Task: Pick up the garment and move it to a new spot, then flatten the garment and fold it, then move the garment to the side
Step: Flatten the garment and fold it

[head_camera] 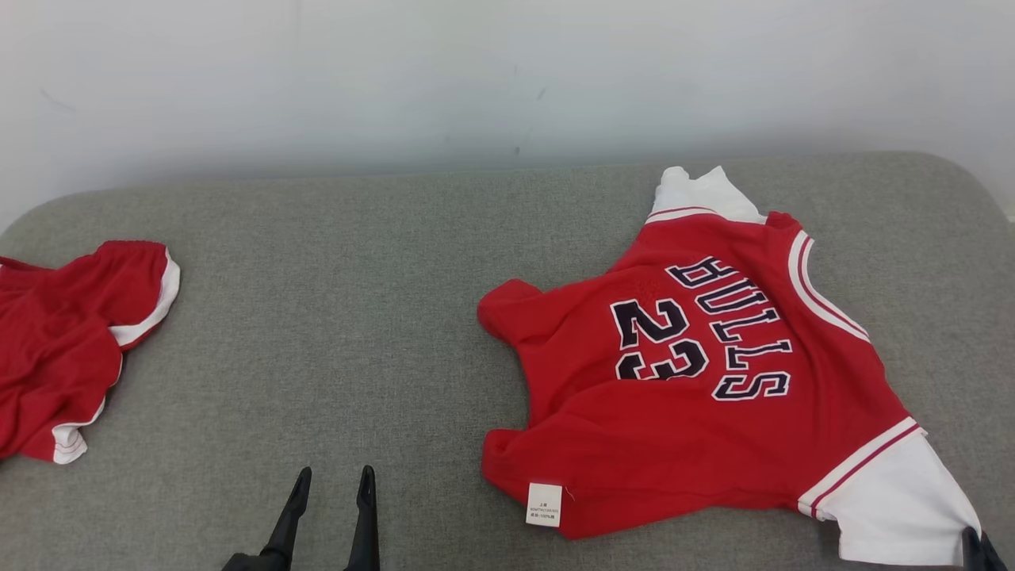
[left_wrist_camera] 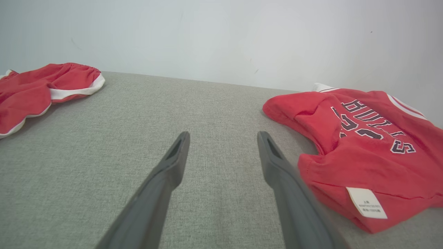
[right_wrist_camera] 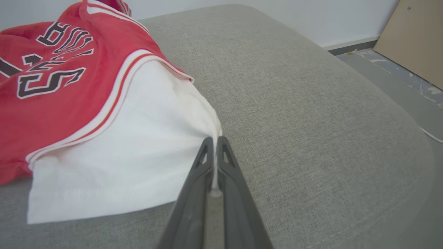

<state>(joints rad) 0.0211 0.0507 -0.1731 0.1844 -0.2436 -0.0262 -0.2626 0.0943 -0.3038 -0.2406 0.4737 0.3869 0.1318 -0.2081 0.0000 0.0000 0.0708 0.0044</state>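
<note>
The garment (head_camera: pixel 698 396) is a red jersey with "BULLS 23" in dark letters and white sleeves, lying rumpled on the right half of the grey padded surface (head_camera: pixel 357 317). My right gripper (head_camera: pixel 979 543) is at the near right corner, shut on the edge of the white sleeve (right_wrist_camera: pixel 131 155); in the right wrist view the gripper (right_wrist_camera: pixel 215 140) has white cloth pinched between its closed fingers. My left gripper (head_camera: pixel 333 476) is open over bare surface to the left of the garment (left_wrist_camera: pixel 363 155), and its fingers (left_wrist_camera: pixel 176 162) hold nothing.
Red shorts (head_camera: pixel 63 341) with white trim lie at the far left edge, also in the left wrist view (left_wrist_camera: pixel 34 90). A pale wall runs behind the surface. The surface rounds off at the right, with floor and a leaning tan board (right_wrist_camera: pixel 412 38) beyond.
</note>
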